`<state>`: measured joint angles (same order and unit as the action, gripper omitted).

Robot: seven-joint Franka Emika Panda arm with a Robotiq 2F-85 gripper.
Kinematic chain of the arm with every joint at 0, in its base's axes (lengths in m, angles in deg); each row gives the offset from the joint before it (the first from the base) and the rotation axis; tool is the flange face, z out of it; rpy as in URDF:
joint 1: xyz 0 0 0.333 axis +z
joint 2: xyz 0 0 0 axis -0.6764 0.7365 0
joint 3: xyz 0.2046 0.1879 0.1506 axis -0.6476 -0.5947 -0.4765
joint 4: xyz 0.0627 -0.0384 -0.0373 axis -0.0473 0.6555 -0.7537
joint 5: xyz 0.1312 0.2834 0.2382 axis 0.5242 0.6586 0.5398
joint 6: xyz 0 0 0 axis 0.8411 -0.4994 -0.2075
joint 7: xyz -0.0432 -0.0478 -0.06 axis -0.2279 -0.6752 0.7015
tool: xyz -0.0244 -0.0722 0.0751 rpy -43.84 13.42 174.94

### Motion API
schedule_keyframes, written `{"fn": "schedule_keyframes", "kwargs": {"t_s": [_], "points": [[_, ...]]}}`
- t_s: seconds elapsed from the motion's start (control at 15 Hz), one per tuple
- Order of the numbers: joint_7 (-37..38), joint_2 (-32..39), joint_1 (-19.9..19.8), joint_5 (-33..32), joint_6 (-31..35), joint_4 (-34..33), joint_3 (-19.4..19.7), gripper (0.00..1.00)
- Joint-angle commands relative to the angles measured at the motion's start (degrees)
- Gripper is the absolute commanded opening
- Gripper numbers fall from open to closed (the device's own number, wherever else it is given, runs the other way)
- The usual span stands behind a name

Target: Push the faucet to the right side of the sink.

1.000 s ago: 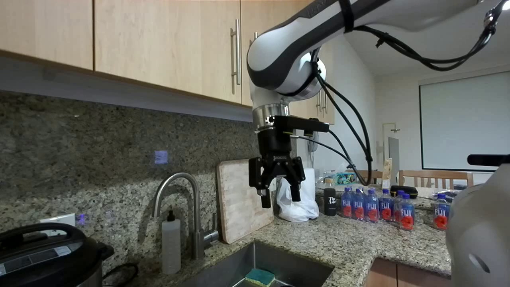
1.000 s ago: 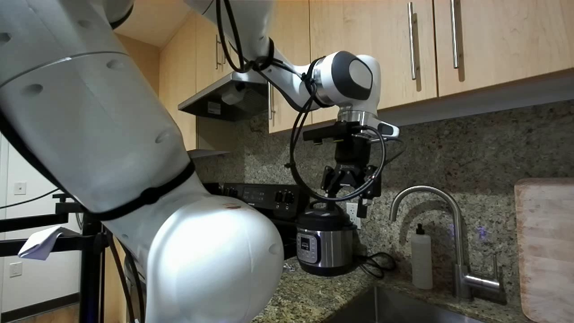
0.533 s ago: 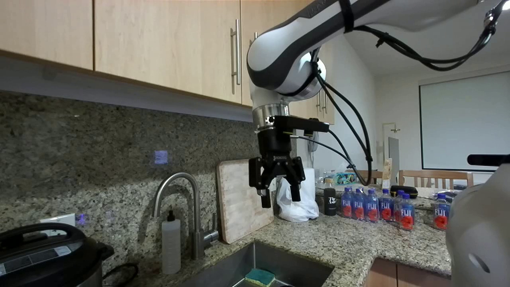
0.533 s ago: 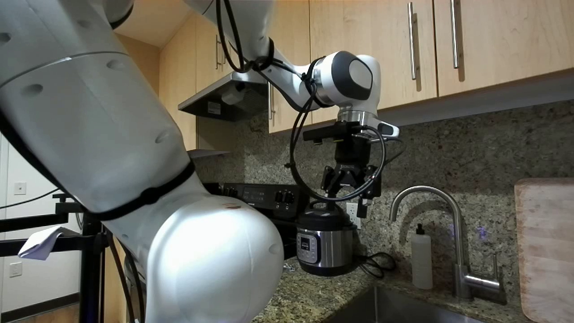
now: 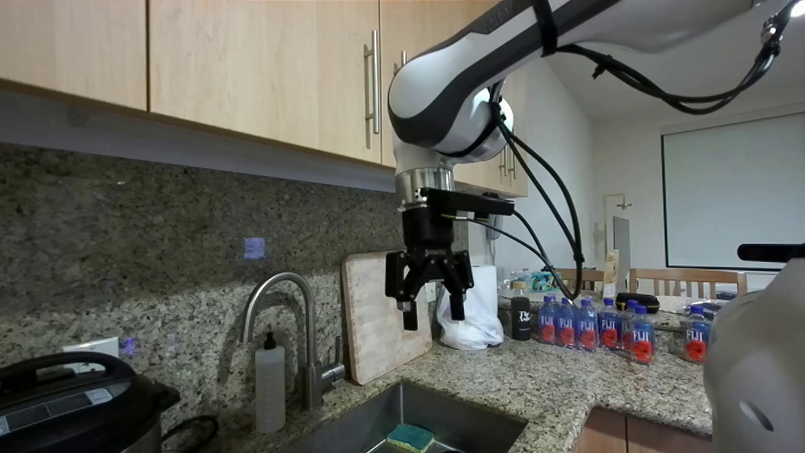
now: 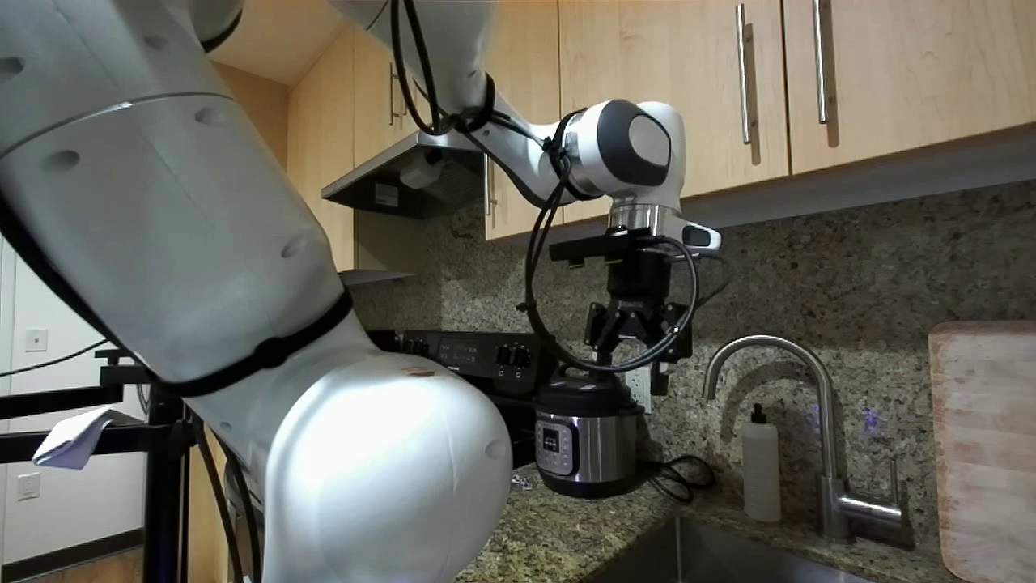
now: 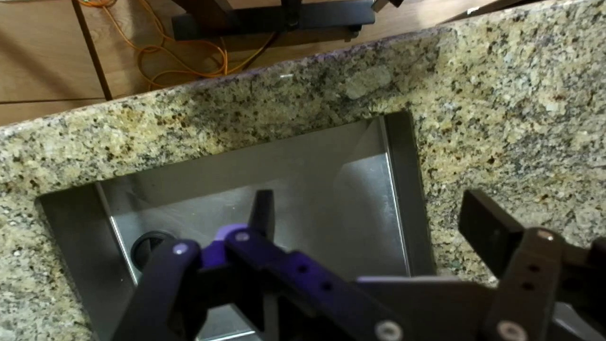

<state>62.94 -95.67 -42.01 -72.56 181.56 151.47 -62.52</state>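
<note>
In an exterior view, the gooseneck faucet [image 5: 310, 327] is standing left of center in the lower half, its spout curving leftward, behind the sink [image 5: 465, 412] at the bottom edge. The Robotiq gripper [image 5: 434, 313] is hanging near the center, its fingers spread wide, apart from the faucet. In an exterior view, a multicooker [image 6: 595, 453] is sitting right of center and the faucet is rising at the lower right, beside a pump bottle [image 6: 761, 470]. In the wrist view, the gripper's fingers are showing in the lower half, one overlapping the sink, the other the granite countertop [image 7: 511, 94].
</note>
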Motion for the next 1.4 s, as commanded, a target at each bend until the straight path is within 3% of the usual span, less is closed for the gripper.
{"fn": "schedule_keyframes", "kwargs": {"t_s": [0.0,0.33,0.73,1.07,1.13,1.33], "points": [[1.14,0.21,0.70,2.32,7.19,4.12,-0.78,1.00],[2.89,4.44,1.40,5.11,15.79,6.32,-1.98,1.00],[17.39,15.34,0.54,0.86,29.21,2.48,-9.28,1.00],[33.02,22.63,-1.09,-8.06,45.27,-0.59,-12.68,1.00],[28.06,20.26,1.26,-5.12,41.72,1.31,-10.53,1.00],[28.80,21.63,1.56,-5.59,42.39,0.58,-10.16,1.00]]}}
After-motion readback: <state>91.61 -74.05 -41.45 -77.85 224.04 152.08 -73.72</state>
